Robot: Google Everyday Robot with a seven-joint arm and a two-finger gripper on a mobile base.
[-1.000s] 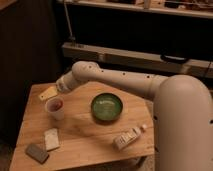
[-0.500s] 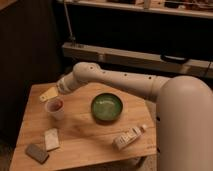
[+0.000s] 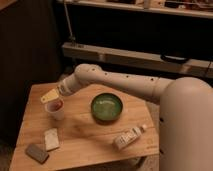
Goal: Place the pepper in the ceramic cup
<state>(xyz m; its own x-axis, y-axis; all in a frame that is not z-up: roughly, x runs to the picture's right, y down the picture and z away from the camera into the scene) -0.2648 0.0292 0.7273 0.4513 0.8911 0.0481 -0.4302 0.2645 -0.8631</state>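
Nearest me, at the front left of the wooden worktop (image 3: 85, 142), lie a dark flat block (image 3: 36, 152) and, just beside it, a pale rectangular pad (image 3: 51, 138). Off to the front right a small white bottle (image 3: 128, 137) lies on its side, near the edge. Further back on the left stands the ceramic cup (image 3: 56, 109), small, plain white and tapering toward its base. Something red-orange shows at its mouth, which looks like the pepper (image 3: 56, 105); only that patch of colour is visible, so I cannot make out its shape. The end effector (image 3: 49, 97) hangs well above the cup's rim, its pale yellow tip angled to the left; whether it is open or closed I cannot tell. To the right of the cup, apart from it, sits a wide green bowl (image 3: 107, 107)
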